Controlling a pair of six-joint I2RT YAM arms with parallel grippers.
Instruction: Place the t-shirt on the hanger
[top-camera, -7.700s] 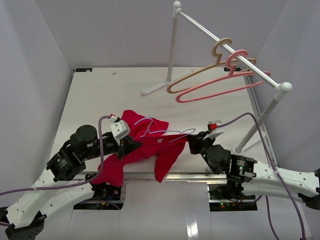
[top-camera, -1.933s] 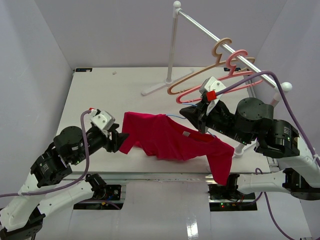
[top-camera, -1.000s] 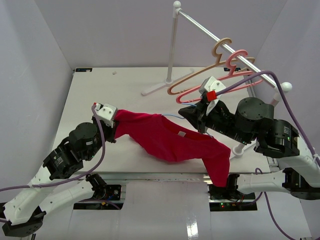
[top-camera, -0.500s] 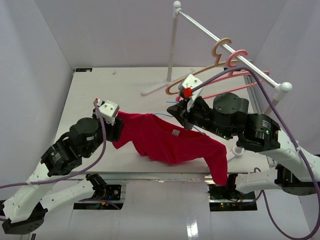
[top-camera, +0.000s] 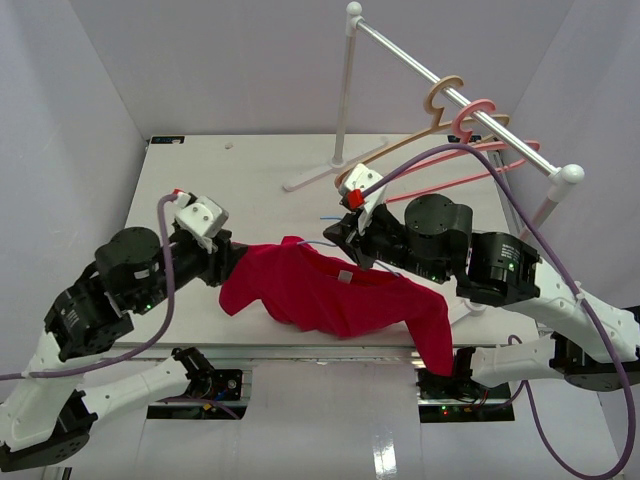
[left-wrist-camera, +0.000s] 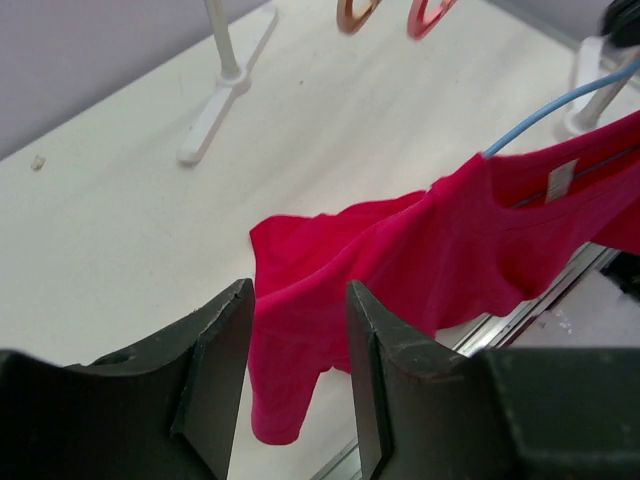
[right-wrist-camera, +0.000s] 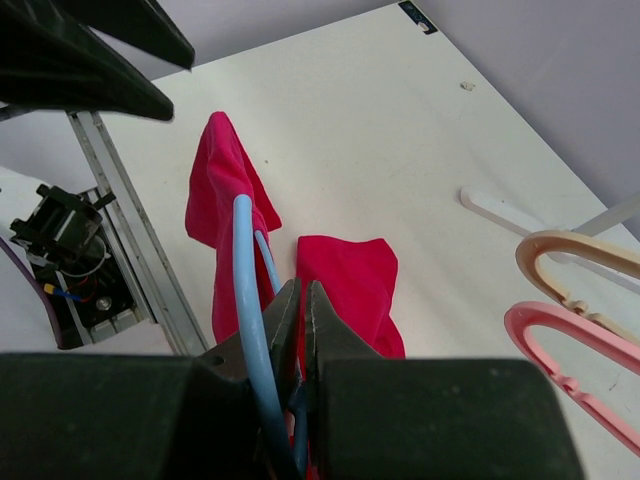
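Observation:
The crimson t-shirt (top-camera: 335, 298) hangs on the thin light-blue hanger (top-camera: 322, 217), its pale neck label showing and one sleeve drooping past the table's front edge. My right gripper (top-camera: 343, 234) is shut on the hanger's wire (right-wrist-camera: 245, 290) near the hook, holding it above the table with the t-shirt (right-wrist-camera: 352, 285) below. My left gripper (top-camera: 228, 262) stands open just left of the shirt's left sleeve, apart from it. In the left wrist view the sleeve (left-wrist-camera: 300, 300) shows beyond the gap of the left gripper (left-wrist-camera: 298, 335), and nothing is between the fingers (left-wrist-camera: 220, 350).
A white clothes rack (top-camera: 440, 85) stands at the back right with a tan hanger (top-camera: 440, 100) and a pink hanger (top-camera: 470, 125) on its rail. Its foot (top-camera: 310, 175) rests mid-table. A metal rail (top-camera: 300, 352) runs along the table's front edge.
My left gripper has let go of the shirt's left sleeve, opened and drawn back left. The sleeve has dropped. My right arm has carried hanger and shirt leftward.

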